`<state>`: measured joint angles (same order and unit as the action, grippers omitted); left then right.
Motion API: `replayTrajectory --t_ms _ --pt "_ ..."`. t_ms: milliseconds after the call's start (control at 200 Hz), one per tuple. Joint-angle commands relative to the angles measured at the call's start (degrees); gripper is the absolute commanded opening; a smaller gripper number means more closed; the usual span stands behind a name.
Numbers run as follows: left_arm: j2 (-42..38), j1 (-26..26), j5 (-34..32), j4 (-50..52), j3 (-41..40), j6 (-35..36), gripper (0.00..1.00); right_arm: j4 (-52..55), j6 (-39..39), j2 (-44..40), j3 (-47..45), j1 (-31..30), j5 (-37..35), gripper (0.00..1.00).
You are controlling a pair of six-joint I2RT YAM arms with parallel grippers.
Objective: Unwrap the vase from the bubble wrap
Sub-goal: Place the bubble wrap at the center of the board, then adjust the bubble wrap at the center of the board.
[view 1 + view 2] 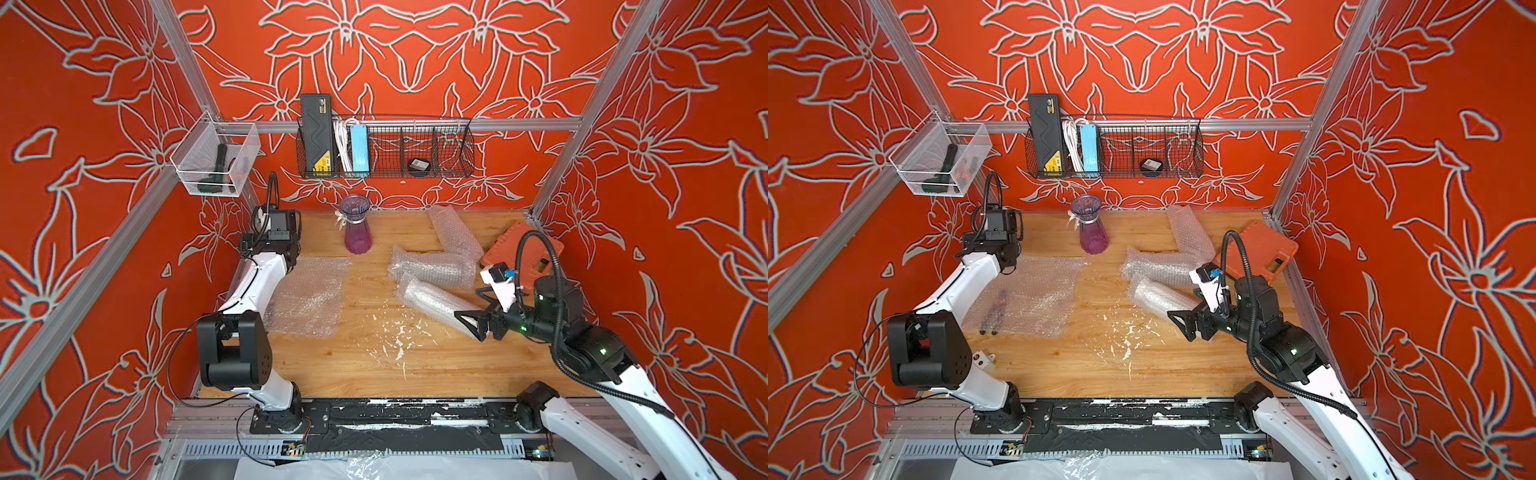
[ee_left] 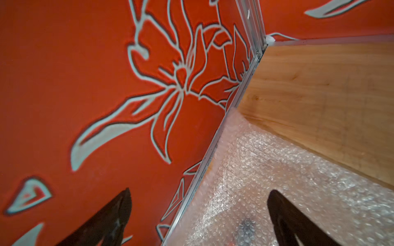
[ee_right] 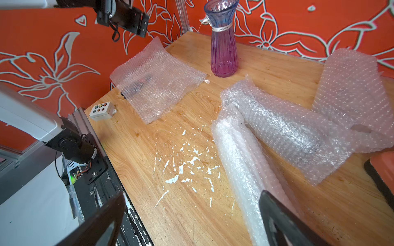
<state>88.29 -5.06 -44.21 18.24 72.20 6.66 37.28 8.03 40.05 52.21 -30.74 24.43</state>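
Vase: purple glass w/ bluish flared top, white ribbon round the neck. It stands upright and bare at the back of the desk, near the back wall and apart from all the wrap. It also shows in the right wrist view.

Bubble wrap is in 4 pieces:
- The flat sheet lies on the desk's left side, w/ its edge up against the left wall. A dark long-handled tool shows thru it, type unclear.
- The far roll and near roll lie on the right side, touching at an angle. Contents can't be made out.
- The loose sheet sits behind them, curling up toward the back wall, just beside the orange case.

Left end effector: fingers spread wide, nothing btwn them, nothing held. It hangs over the flat sheet's corner by the left wall. In both top views it's hidden under its own wrist.

Right end effector: fingers wide apart, low over the desk at the near roll's front end. The roll's end lies in the gap, just beside one finger, not clamped.

Misc:
- White flecks are scattered front-centre on the desk.
- A button box sits at the front-left edge.
- A wire basket hangs on the back rail.
- A clear bin hangs at the left.
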Motion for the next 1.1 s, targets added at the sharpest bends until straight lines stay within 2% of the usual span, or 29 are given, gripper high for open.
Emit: replayTrajectory --t_ms 0,110,225,285,345,470,535,731,831,941,1096 --pt "-4.58 0.61 3.85 2.85 1.37 -2.94 0.99 1.92 -1.00 0.95 0.87 0.24 -1.23 0.98" --pt "-9.14 4.50 7.73 6.19 0.37 -6.11 0.99 2.83 -0.59 1.43 1.41 0.29 -2.83 0.98" --pt "-15.99 14.45 14.22 9.96 -4.88 -11.47 0.99 4.37 0.00 2.52 1.44 0.32 -6.06 0.98" --pt "-20.28 18.83 22.82 10.51 -8.88 -16.69 0.99 5.62 0.79 3.98 1.06 0.36 -9.40 0.98" --pt "-24.98 22.82 34.11 7.44 -14.37 -22.38 0.99 6.93 1.09 6.70 0.98 0.41 -12.27 0.98" --pt "-31.17 28.98 56.00 -9.44 -28.61 -33.85 0.99 7.04 1.11 13.14 1.82 0.91 -14.97 0.98" --pt "-33.49 29.19 62.59 -17.75 -33.86 -38.19 0.99 5.94 1.27 15.96 2.46 1.69 -15.54 0.98" --pt "-25.13 32.10 68.46 -22.63 -33.81 -36.76 0.99 3.17 1.81 24.45 2.24 7.26 -13.00 0.98" --pt "-24.73 34.18 69.06 -27.66 -36.16 -38.15 0.99 1.03 2.82 27.01 0.82 8.76 -11.68 0.98" --pt "-23.42 35.58 70.49 -32.49 -38.67 -40.37 0.99 -2.35 4.25 28.98 -1.50 8.98 -13.40 0.98" --pt "-22.33 37.56 70.53 -33.72 -39.22 -40.25 0.99 -2.64 3.59 33.52 -1.56 9.03 -12.59 0.98"
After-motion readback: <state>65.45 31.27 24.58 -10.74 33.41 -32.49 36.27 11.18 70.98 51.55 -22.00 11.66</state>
